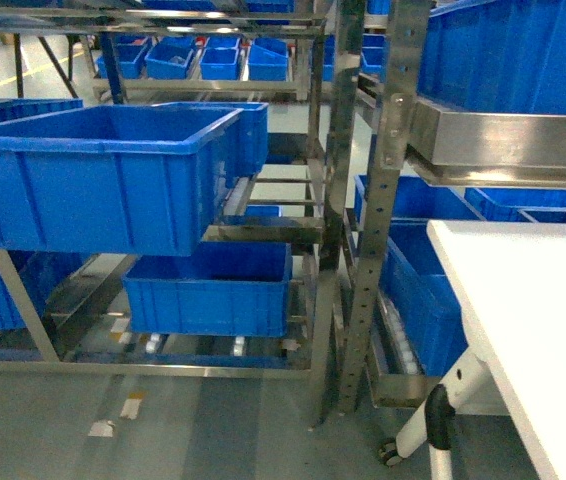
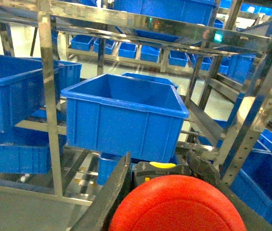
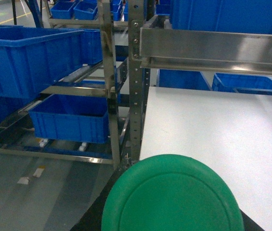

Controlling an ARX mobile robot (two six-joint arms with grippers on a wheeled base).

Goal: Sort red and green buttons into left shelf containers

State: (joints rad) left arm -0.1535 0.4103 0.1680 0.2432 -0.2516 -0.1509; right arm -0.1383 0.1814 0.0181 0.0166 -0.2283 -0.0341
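The red button fills the bottom of the left wrist view. Its dark body with a yellow tab sits between the two fingers of my left gripper, which is shut on it. Ahead of it, a left shelf container stands on steel rails, a deep blue bin. The green button covers the bottom of the right wrist view. My right gripper is shut on it, and only dark finger edges show beside the cap. Neither gripper shows in the head view, where blue bins sit on the left shelf.
A perforated steel upright stands between the left shelf and a white table, whose caster foot rests on the floor. More blue bins fill the right rack under the table. Paper scraps lie on the grey floor.
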